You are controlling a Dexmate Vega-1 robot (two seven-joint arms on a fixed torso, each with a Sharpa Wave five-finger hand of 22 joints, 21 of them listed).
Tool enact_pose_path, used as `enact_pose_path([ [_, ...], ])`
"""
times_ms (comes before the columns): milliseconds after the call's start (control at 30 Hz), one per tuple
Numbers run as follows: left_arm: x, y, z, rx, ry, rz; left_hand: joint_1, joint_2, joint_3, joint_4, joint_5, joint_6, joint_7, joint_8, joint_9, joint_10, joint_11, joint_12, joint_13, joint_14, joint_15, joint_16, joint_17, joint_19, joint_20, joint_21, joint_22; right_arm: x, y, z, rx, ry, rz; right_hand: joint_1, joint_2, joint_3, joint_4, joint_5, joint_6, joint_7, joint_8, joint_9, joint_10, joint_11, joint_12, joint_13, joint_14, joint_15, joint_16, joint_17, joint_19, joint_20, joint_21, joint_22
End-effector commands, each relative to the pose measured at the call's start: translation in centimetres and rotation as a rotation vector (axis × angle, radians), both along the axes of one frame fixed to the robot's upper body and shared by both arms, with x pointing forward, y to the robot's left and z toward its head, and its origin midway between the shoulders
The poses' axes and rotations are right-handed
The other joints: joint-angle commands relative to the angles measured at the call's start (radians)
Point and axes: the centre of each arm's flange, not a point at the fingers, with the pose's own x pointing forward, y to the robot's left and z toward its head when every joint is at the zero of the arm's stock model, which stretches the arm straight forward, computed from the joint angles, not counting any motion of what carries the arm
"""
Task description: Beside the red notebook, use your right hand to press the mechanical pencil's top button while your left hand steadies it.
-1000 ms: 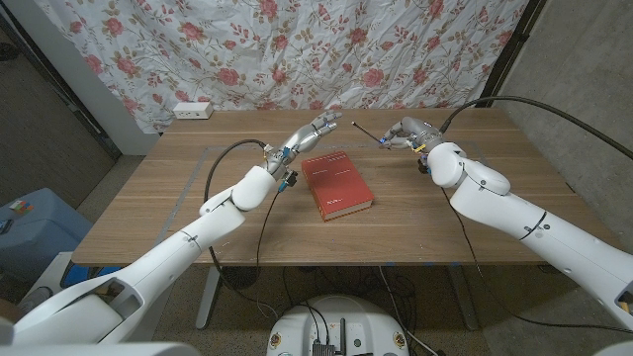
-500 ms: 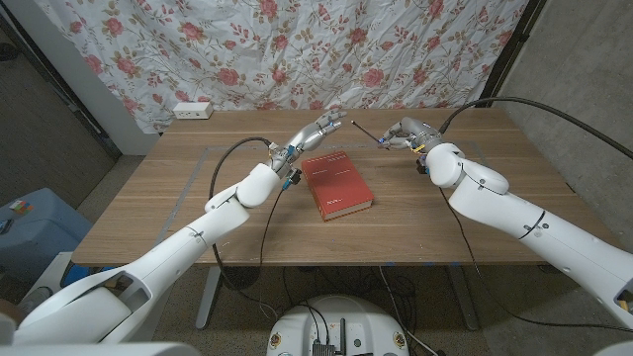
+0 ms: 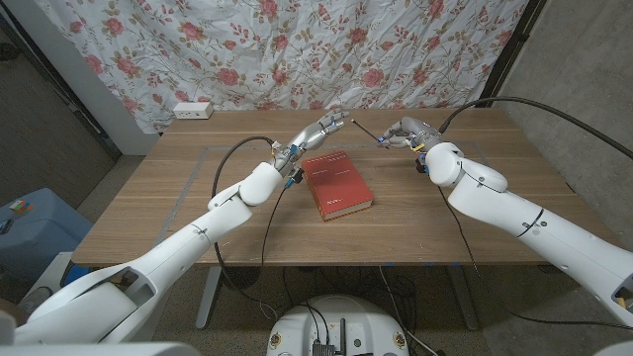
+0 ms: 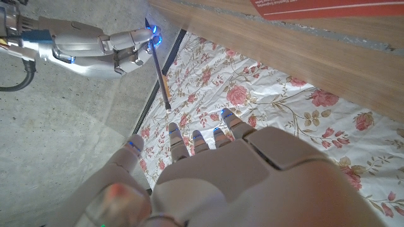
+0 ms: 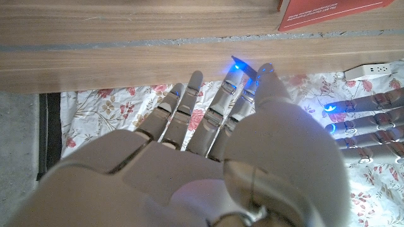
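Thin, light and slippery, the pencil (image 3: 364, 131) is pinched by the right hand (image 3: 402, 133) at one end, so the left hand (image 3: 318, 133), fingers apart and holding nothing, should likely steady its free shaft.

Both arms are clad in smooth white rounded shells with dark seams at the joints. A black cable (image 3: 229, 154) loops along the left arm, and another black cable (image 3: 514, 102) arcs over the right arm. The left hand (image 3: 315, 133) and right hand (image 3: 404, 133) are silver-grey metal. Their fingers (image 4: 136, 39) are segmented, with small blue lights glowing at the tips.
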Motion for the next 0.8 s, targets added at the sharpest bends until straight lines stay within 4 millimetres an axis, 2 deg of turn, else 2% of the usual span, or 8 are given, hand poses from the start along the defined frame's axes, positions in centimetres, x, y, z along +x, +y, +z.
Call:
enact_pose_path([
  [33, 0.21, -0.23, 0.07, 0.004, 0.0, -0.001, 0.003, 0.022, 0.001, 0.006, 0.004, -0.01, -0.004, 0.002, 0.003, -0.007, -0.003, 0.005, 0.002, -0.012, -0.083, 0.001, 0.001, -0.007, -0.053, -0.001, 0.003, 0.15, -0.08, 0.16, 0.016, 0.001, -0.001, 0.0, 0.012, -0.002, 0.001, 0.0, 0.011, 0.003, -0.002, 0.001, 0.007, -0.002, -0.002, 0.004, 0.0, -0.134, 0.005, 0.001, -0.001, 0.002, -0.001, 0.003],
  [800, 0.48, -0.16, 0.21, 0.009, 0.002, -0.001, 0.007, 0.029, 0.002, 0.008, 0.005, -0.013, -0.004, 0.002, 0.003, -0.011, -0.001, 0.008, 0.001, -0.016, -0.081, 0.003, 0.0, -0.014, -0.053, 0.002, 0.002, 0.3, 0.17, 0.28, 0.028, 0.006, 0.002, 0.0, 0.015, -0.002, 0.0, -0.001, 0.017, 0.003, -0.008, 0.001, 0.009, -0.002, 0.0, 0.008, 0.003, -0.135, 0.009, 0.001, -0.002, 0.004, -0.001, 0.003],
])
